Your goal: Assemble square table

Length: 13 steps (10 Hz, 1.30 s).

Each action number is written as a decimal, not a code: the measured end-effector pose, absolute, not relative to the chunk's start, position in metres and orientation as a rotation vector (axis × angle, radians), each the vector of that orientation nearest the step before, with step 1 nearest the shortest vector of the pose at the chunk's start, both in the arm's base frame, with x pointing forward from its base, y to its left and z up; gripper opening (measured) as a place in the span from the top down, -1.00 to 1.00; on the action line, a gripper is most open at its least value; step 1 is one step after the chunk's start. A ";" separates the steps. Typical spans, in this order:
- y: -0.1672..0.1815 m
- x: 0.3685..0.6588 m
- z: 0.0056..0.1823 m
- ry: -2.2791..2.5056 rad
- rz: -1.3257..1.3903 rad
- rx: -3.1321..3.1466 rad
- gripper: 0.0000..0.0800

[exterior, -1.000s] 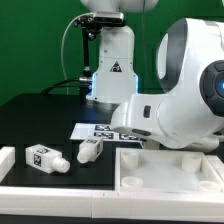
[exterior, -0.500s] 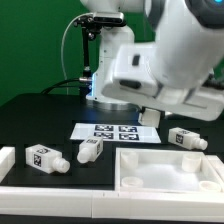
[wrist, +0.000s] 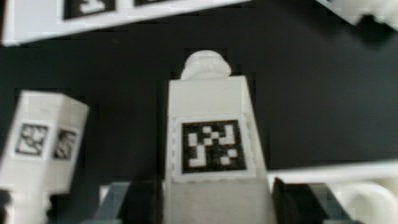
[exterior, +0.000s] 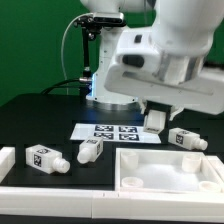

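My gripper [exterior: 154, 113] is shut on a white leg [exterior: 156, 122] and holds it above the table, just past the marker board's right end. In the wrist view the leg [wrist: 214, 120] stands between the fingers [wrist: 118, 200], tag facing the camera, peg end pointing away. The square table top [exterior: 170, 180] lies at the front right, rim up. Three more legs lie on the black table: one at the left [exterior: 42, 157], one beside it [exterior: 90, 150], one at the right [exterior: 187, 138]. A loose leg [wrist: 43, 140] also shows in the wrist view.
The marker board [exterior: 113, 131] lies flat in the middle, and shows in the wrist view [wrist: 107, 22]. The robot base [exterior: 108, 75] stands behind it. A long white rail [exterior: 50, 192] runs along the front edge. A white block [exterior: 5, 160] sits at the far left.
The arm has risen from low over the table's right side. The leg in the gripper is now off the table. The right leg has come into view.
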State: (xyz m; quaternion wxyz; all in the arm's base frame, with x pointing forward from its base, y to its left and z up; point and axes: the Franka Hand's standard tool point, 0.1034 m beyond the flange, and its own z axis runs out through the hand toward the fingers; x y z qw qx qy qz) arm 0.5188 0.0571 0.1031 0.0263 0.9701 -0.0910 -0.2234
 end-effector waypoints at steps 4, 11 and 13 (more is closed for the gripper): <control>0.085 0.586 0.147 -0.185 0.030 3.120 0.28; 0.093 0.626 0.153 -0.113 0.734 3.086 0.28; 0.094 0.622 0.149 -0.106 0.741 3.084 0.28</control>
